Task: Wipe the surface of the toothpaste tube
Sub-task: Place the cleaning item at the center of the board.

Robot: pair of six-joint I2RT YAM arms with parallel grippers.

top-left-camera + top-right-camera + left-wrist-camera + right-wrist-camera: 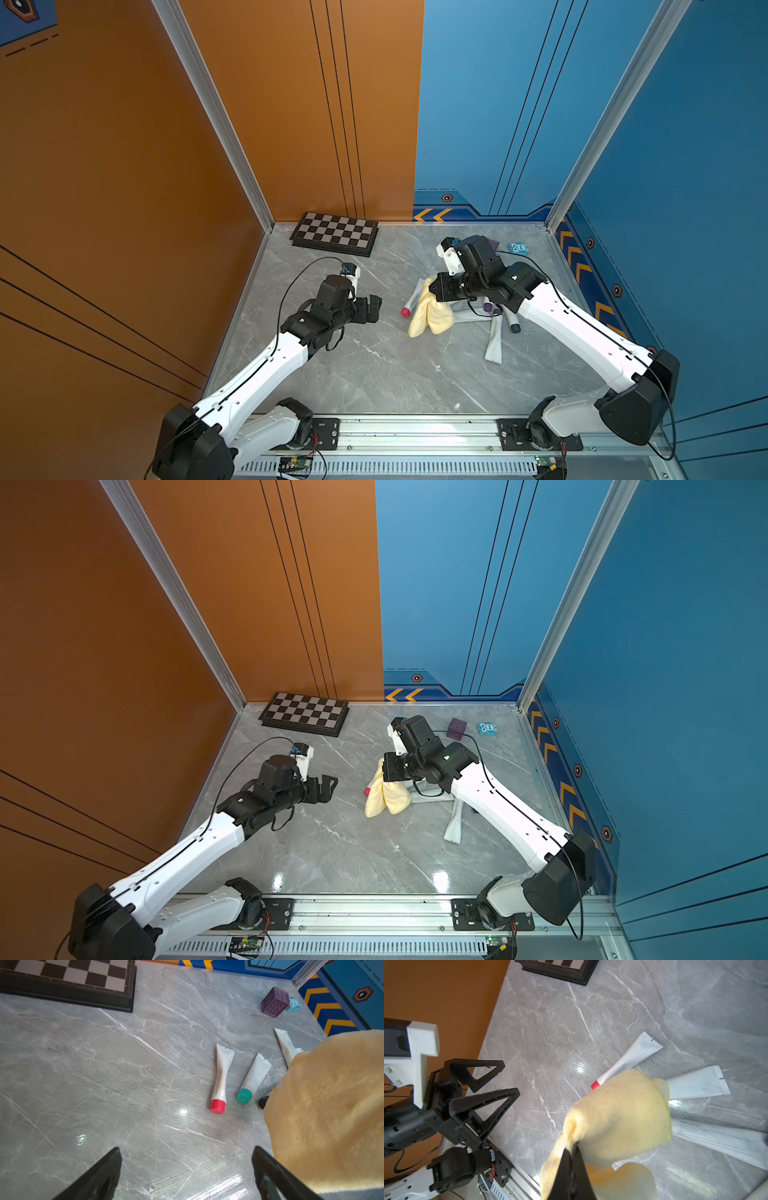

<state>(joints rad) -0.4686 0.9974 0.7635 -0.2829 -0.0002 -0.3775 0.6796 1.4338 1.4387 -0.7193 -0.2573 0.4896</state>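
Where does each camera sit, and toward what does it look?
Both top views: high above the near rail, looking down on the table; left claw and right claw show.
Left wrist: behind the open left claw, facing the red-capped tube; its two fingers show.
Right wrist: behind the shut right claw, which grips the yellow cloth; the left claw shows too.
Shared: that tube and the cloth, in both wrist views.

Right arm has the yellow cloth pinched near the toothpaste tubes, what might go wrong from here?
The left gripper is open and holds nothing, so wiping may just push the loose red-capped tube around. The bunched yellow cloth in the right gripper partly covers other tubes, so it might drag them.
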